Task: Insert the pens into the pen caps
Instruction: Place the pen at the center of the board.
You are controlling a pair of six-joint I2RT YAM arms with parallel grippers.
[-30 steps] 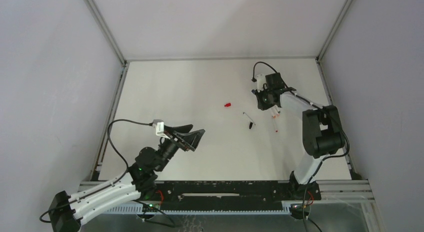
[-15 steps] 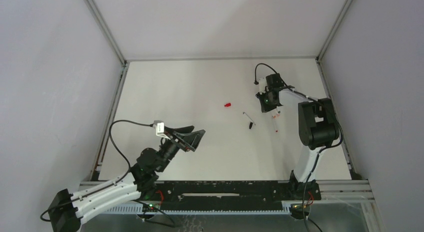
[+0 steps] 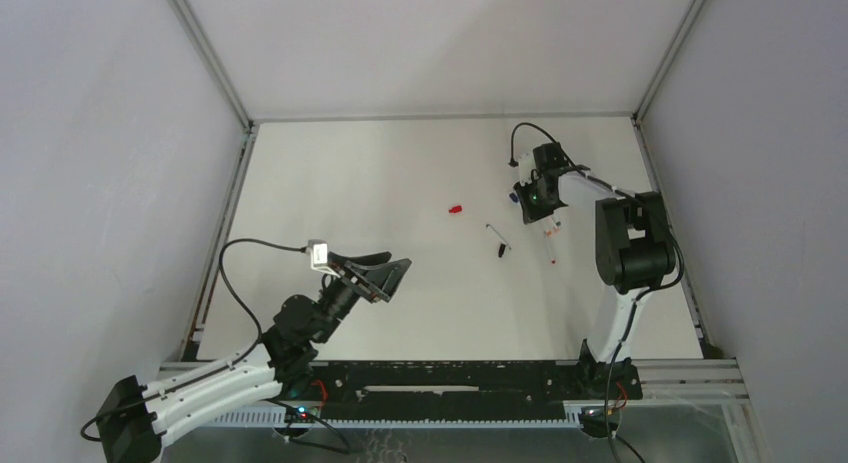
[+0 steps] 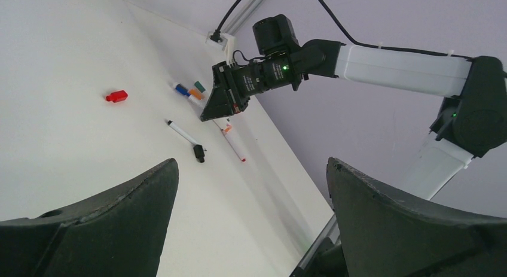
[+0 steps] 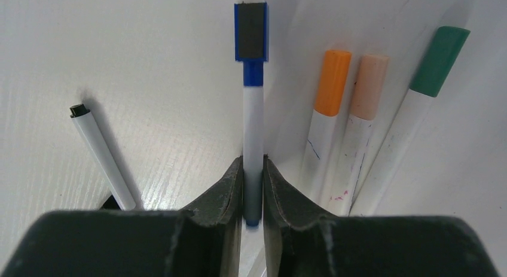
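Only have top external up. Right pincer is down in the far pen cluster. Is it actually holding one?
Observer: Yes. In the right wrist view the right pincer is shut on the blue pen, clamped on its white barrel.
Operator: Capped?
Observer: Looks so. The blue cap sits on the end pointing away from the pincer.
Operator: Anything crowding it?
Observer: Three pens lie close along one side of it: the orange-capped pen, the peach-capped pen and the green-capped pen.
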